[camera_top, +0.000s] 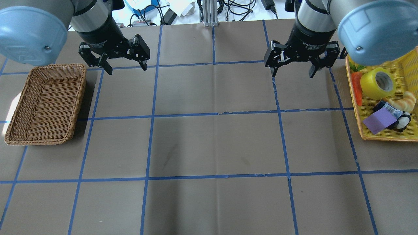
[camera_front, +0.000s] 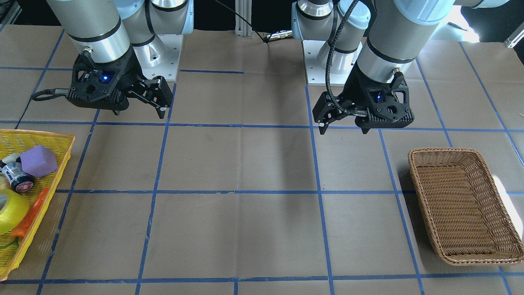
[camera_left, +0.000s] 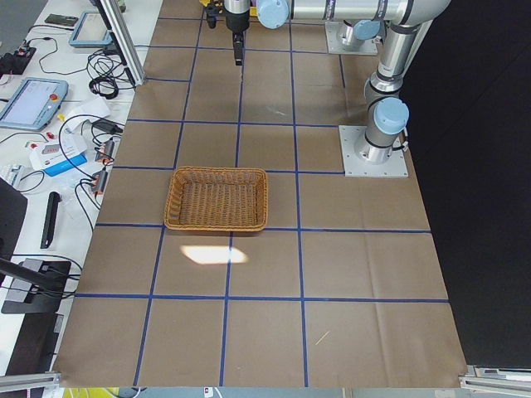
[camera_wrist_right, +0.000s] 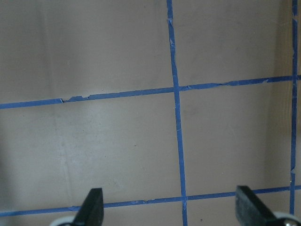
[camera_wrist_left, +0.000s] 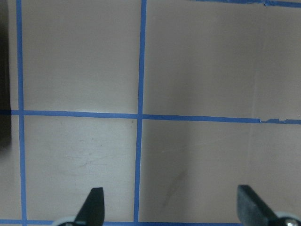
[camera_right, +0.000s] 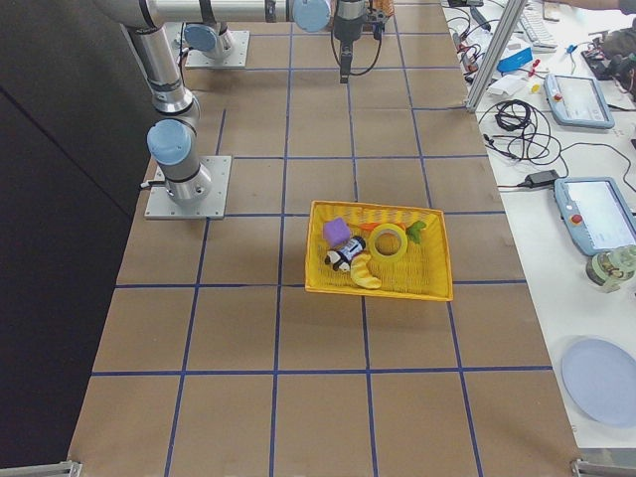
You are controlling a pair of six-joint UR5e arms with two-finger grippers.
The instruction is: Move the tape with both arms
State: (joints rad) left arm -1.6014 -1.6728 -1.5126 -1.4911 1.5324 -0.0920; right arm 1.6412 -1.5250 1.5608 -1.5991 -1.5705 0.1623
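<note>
The yellow tape roll (camera_top: 375,83) lies in a yellow basket (camera_top: 388,137) at the table's right end, next to a carrot. It also shows in the front view (camera_front: 10,211) and in the right side view (camera_right: 388,240). My right gripper (camera_top: 292,74) is open and empty, above the table to the left of that basket; it also shows in the front view (camera_front: 140,113) and in its wrist view (camera_wrist_right: 170,207). My left gripper (camera_top: 126,69) is open and empty beside the far right corner of a wicker basket; it also shows in the front view (camera_front: 343,131) and in its wrist view (camera_wrist_left: 171,207).
The brown wicker basket (camera_top: 45,101) at the left end holds nothing. The yellow basket also holds a purple block (camera_top: 378,120), a carrot (camera_top: 357,88), a croissant (camera_top: 403,99) and a small bottle (camera_front: 16,174). Blue tape lines grid the brown table.
</note>
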